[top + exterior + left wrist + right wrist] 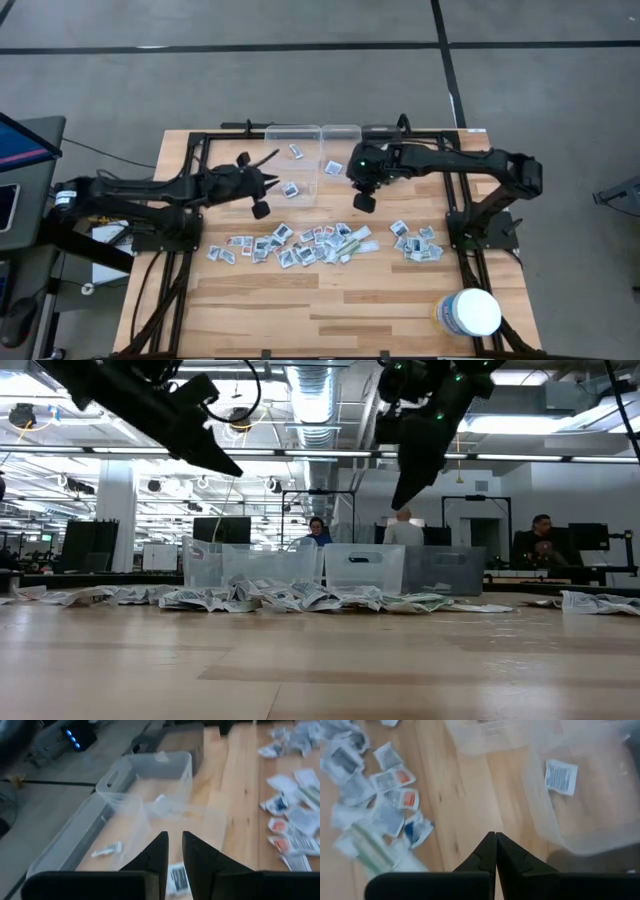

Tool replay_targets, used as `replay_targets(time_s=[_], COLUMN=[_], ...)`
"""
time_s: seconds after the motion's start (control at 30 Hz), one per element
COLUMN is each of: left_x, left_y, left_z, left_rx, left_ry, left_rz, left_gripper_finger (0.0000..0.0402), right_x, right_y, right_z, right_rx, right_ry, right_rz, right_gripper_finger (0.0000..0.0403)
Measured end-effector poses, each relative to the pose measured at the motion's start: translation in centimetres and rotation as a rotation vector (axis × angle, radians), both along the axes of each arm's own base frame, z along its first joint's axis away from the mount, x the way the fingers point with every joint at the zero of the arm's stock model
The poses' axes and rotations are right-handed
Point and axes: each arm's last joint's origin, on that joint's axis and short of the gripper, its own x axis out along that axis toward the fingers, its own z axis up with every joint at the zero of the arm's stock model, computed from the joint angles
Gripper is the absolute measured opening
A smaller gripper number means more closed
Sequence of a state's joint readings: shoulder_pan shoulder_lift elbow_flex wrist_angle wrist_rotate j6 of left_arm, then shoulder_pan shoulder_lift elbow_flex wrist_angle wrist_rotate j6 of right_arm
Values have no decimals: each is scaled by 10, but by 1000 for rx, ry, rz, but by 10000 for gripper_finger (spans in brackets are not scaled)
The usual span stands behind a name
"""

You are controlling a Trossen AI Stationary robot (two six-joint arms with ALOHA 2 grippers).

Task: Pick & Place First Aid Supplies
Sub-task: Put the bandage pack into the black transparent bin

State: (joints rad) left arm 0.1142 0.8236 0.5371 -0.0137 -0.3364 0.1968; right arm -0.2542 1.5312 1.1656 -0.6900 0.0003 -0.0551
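Note:
The first aid supplies, small flat packets, lie in a row [295, 245] on the table's middle and in a cluster [418, 243] toward the right. A few lie inside clear bins [293, 160] at the far side: two [106, 850] [177, 877] in the left bin and one [561, 776] in the middle bin. My left gripper [262, 203] hovers at the left bin's near-left side, its fingers [159, 851] a narrow gap apart, holding nothing. My right gripper [365, 197] hangs shut and empty above bare wood beside the middle bin [580, 810].
A big white round tub [468, 313] stands at the near right corner. A third bin, smoky grey, sits at the far edge. Bare wood lies between the packet row and the near edge. People show in the room beyond the table.

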Motion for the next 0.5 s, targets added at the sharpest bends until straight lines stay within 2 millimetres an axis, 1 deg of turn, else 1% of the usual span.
replay_targets(time_s=[0.13, 0.3, 0.4, 0.5], left_x=[-1, -5, -8, -9], left_y=[-11, -19, -24, -28], left_z=[10, 18, 16, 13], left_rx=[-8, -64, -110, -174], left_ry=[81, 152, 198, 211], left_rz=[-4, -23, -35, -57], left_gripper_finger=[56, 56, 56, 56], right_x=[-15, -34, -38, -37], right_y=[8, 23, 33, 46], right_z=[10, 17, 16, 15], right_rx=[11, 57, 108, 136], right_ry=[42, 144, 188, 192], right_rz=[12, 36, 49, 102], right_gripper_finger=[0, 0, 0, 0])
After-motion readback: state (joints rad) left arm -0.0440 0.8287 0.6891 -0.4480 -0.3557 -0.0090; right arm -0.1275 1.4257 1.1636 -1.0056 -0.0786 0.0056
